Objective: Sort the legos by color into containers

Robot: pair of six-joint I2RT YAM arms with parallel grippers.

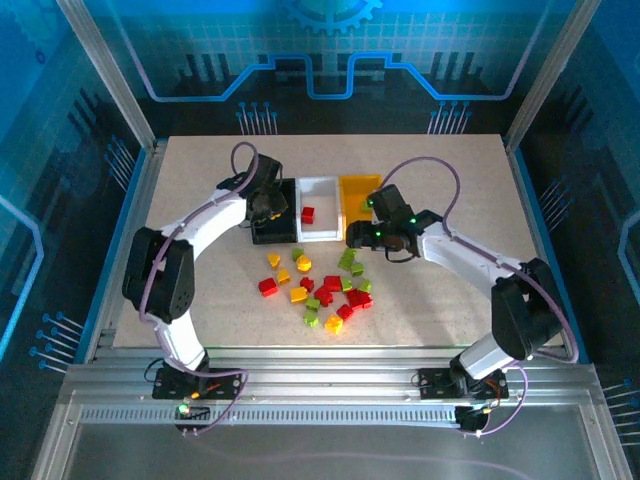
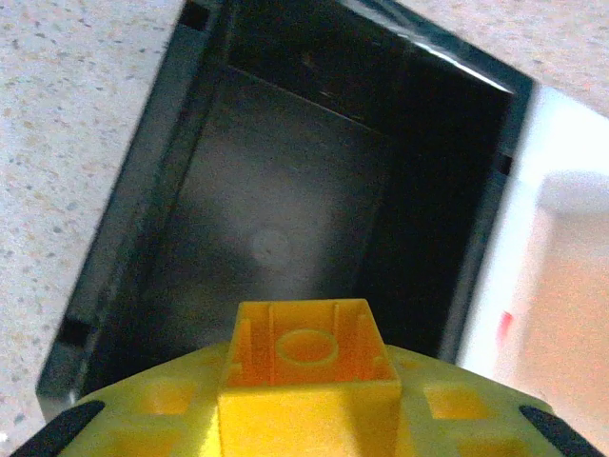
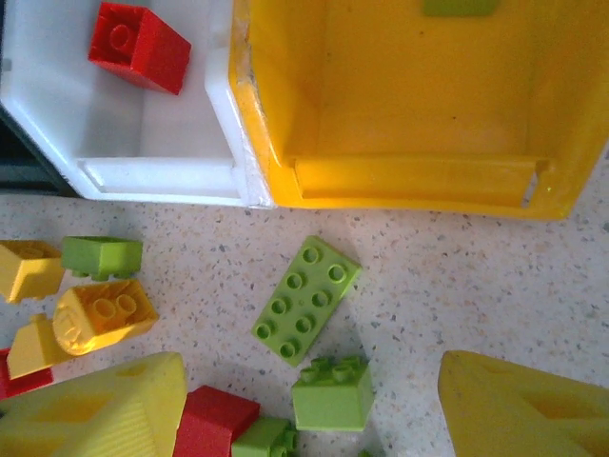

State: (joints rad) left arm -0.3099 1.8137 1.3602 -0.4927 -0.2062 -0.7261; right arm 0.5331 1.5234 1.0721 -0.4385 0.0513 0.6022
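Three small open bins sit touching in a row at the far middle of the speckled beige tabletop point(image 1: 450, 180). The black rectangular plastic bin point(image 1: 280, 236) is on the left, the white rectangular plastic bin point(image 1: 325, 228) in the middle and the yellow rectangular plastic bin point(image 1: 352, 190) on the right.

There are two arms. The left gripper point(image 1: 268, 207) hangs over the black bin, jaws pinched on one small yellow-orange plastic brick point(image 2: 304, 360). Its wrist camera looks past that brick down into the bin, which is too dark to read much. The white bin beside it is just blur with a red smear.

The right gripper point(image 1: 365, 237) hovers just near of the yellow bin, jaws spread wide with nothing between the yellow fingers point(image 3: 105, 409).

The loose pile of tiny red, yellow-orange and lime green bricks point(image 1: 318, 290) lies near of the bins, between the arms. From above I get roughly twenty, too bunched to split by colour.

The right wrist view is sharper. It shows one red plastic brick point(image 3: 140, 46) in the white bin and one lime green brick point(image 3: 460, 7) in the yellow bin, cut off by the top edge. A flat lime green two-by-four plate point(image 3: 306, 300) lies on the table just near of the yellow bin. I count nine loose pieces there: four green, three yellow, two red, with several clipped by the frame or the fingers.
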